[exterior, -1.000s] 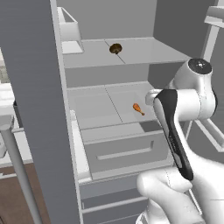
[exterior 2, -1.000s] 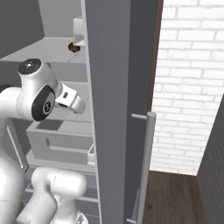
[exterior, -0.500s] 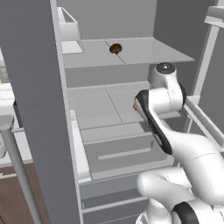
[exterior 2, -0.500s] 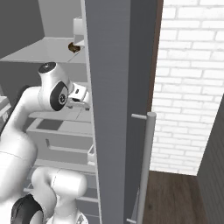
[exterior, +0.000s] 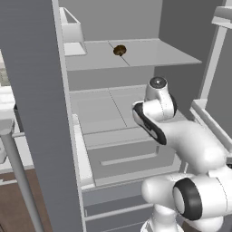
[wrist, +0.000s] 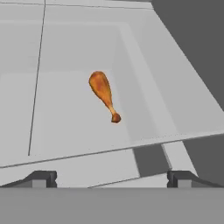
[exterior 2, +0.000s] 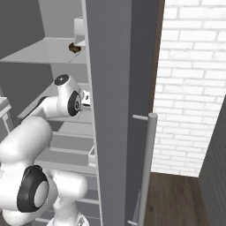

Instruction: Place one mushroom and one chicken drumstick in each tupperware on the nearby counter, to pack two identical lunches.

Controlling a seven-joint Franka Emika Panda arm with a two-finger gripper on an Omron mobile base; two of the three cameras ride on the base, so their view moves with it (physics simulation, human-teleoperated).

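Observation:
A brown-orange chicken drumstick [wrist: 103, 94] lies on the pale middle shelf [wrist: 65, 118] of an open fridge, thick end away from me and bone end toward me. My gripper [wrist: 111, 179] is open and empty, level with the shelf's front edge and a short way from the drumstick. One fingertip [wrist: 41, 178] shows at each bottom side of the hand view. A dark brown mushroom [exterior: 119, 50] sits on the upper shelf [exterior: 149, 54], and the mushroom [exterior 2: 73, 47] also peeks out beside the door. In the left base view my arm [exterior: 156, 115] hides the drumstick. The tupperware and the counter are out of view.
An open grey fridge door [exterior: 36, 113] with a bar handle [exterior: 16, 172] stands at the left. Another door [exterior 2: 119, 110] with a handle [exterior 2: 145, 167] blocks the right, with a brick wall [exterior 2: 190, 88] beyond. A white bin [exterior: 72, 31] sits on the inside of the fridge door, beside the upper shelf, a drawer [exterior: 127, 158] below.
My arm has swung forward into the fridge toward the middle shelf and now covers the drumstick in the left base view. The gripper stayed open.

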